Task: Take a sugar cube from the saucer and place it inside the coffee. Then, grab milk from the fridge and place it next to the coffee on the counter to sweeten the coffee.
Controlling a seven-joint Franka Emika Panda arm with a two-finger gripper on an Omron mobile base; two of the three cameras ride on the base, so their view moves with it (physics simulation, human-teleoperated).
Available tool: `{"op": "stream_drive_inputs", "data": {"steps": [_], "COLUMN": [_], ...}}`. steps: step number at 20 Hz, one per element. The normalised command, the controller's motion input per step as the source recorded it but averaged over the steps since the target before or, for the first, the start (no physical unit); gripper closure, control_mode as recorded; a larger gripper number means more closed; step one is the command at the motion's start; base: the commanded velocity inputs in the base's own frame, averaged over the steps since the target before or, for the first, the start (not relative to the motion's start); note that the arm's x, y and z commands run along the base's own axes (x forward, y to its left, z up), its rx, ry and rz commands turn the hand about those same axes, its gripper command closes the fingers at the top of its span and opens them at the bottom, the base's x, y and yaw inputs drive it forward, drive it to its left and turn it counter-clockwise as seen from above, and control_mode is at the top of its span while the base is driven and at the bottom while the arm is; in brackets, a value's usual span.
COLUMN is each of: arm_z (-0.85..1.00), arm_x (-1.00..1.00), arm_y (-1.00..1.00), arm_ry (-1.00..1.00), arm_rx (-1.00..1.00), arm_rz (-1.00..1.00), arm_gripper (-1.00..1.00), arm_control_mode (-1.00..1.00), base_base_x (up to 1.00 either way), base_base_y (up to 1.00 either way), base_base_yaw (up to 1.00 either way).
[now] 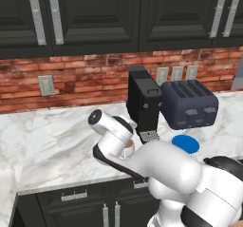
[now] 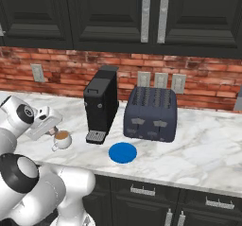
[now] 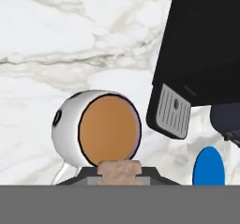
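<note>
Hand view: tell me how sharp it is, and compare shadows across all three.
Hand view: crisp on the coffee and sugar cube, no blur or glare. Right base view: flat light, faint shadow under the toaster. Left base view: the same even light, the arm hiding most of the cup.

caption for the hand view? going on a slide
Gripper holds the sugar cube just above the coffee, beside the coffee machine; bare saucer nearby.

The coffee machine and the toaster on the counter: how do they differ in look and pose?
The coffee machine is black, tall and narrow; the toaster is dark blue, low and wide. The coffee machine has a grey drip grille at its foot, while the toaster has slots on top. The coffee machine stands nearer the coffee; the toaster stands behind the saucer. Both rest on the marble counter by the brick wall.
</note>
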Motion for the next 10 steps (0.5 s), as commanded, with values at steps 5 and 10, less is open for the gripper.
{"op": "stream_drive_inputs", "data": {"steps": [5,10], "arm_z": [-0.04,-0.06], "arm_x": [0.01,0.05], "arm_y": [-0.05,-0.14], "arm_ry": [0.0,0.0], "arm_rx": [0.0,0.0], "arm_rz": [-0.07,-0.04], "arm_gripper": [1.0,1.0], "arm_control_mode": [-1.0,-1.0], "base_base_x": [0.0,0.0], "base_base_y": [0.0,0.0], "base_base_yaw": [0.0,0.0]}}
